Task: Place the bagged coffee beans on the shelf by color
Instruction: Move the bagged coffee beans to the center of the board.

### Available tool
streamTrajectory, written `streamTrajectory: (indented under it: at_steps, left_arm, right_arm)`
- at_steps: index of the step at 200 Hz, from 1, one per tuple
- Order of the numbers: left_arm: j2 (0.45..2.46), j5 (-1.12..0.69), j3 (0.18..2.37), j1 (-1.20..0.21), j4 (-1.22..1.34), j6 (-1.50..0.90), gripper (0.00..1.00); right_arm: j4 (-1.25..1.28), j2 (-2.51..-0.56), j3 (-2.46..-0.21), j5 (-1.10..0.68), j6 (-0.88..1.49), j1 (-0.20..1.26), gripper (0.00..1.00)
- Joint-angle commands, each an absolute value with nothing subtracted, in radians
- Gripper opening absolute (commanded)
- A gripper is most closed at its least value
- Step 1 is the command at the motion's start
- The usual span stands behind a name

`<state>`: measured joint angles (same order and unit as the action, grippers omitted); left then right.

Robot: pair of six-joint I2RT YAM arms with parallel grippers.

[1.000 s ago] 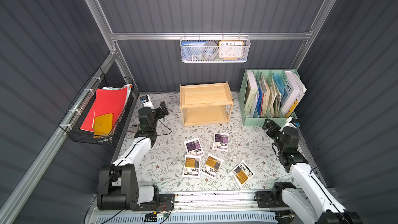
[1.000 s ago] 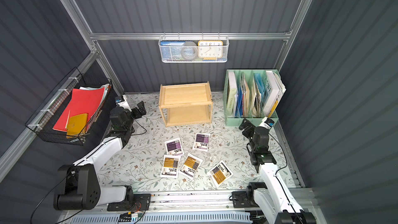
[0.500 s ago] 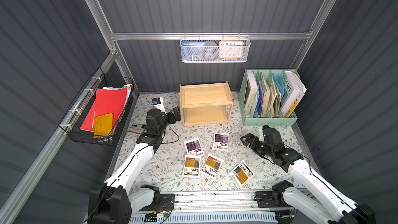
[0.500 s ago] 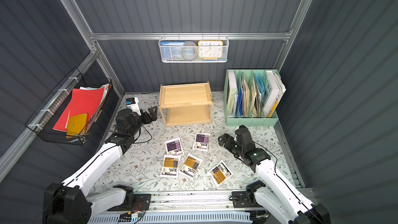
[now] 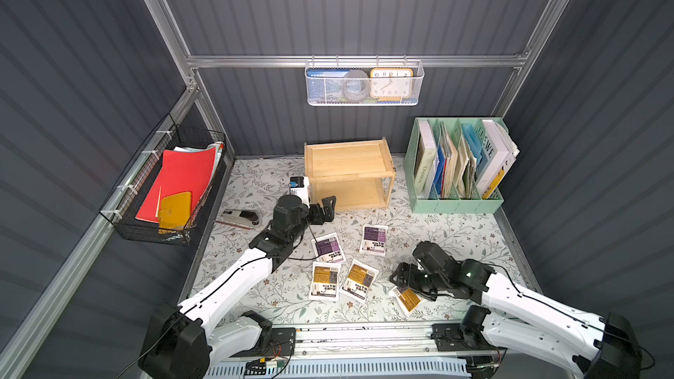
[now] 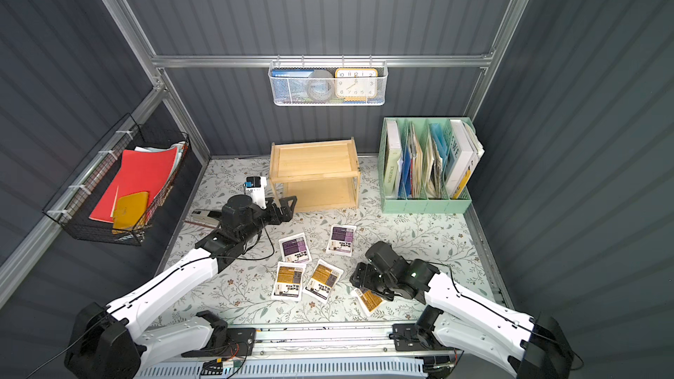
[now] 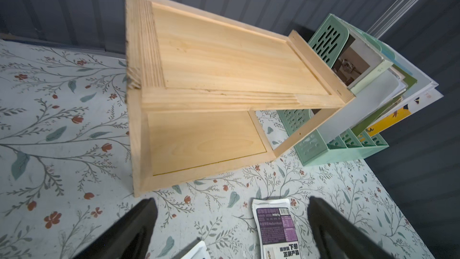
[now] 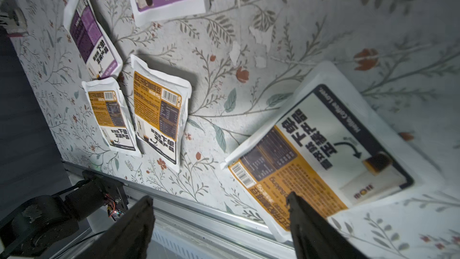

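In front of the shelf [image 5: 349,173], five pouches lie flat on the tabletop [image 5: 452,235], none shelved. Right gripper [image 5: 401,280] wide, empty, over the lone orange pouch [image 5: 408,298], likely first pick. Left gripper [image 5: 324,209] wide, empty, near the shelf.

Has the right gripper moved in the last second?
Yes. The right gripper has swung away from the green organizer and now sits over the orange bag nearest the front rail.
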<state>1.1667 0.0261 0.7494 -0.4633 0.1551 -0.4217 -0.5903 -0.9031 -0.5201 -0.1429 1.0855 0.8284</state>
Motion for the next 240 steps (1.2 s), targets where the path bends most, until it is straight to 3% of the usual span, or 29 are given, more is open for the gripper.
streamTrajectory:
  at_steps: [1, 76, 139, 167, 240]
  left_arm:
    - [1.193, 0.053, 0.763, -0.493, 0.158, -0.442, 1.0]
    - [1.235, 0.056, 0.787, -0.539, 0.137, -0.46, 1.0]
    - [1.251, 0.071, 0.787, -0.577, 0.131, -0.481, 1.0]
    - [1.259, 0.076, 0.801, -0.601, 0.099, -0.489, 1.0]
    - [1.161, 0.121, 0.75, -0.63, -0.043, -0.588, 1.0]
  right_arm:
    - [-0.555, -0.917, -0.452, -0.101, 1.169, 0.839, 0.87]
    - [-0.367, -1.055, -0.424, 0.037, 1.19, 0.795, 0.9]
    - [-0.209, -1.227, -0.521, -0.046, 1.106, 0.572, 0.91]
    - [-0.307, -1.283, -0.657, -0.144, 1.011, 0.542, 0.91]
    - [-0.366, -1.11, -0.609, -0.326, 0.977, 0.609, 0.9]
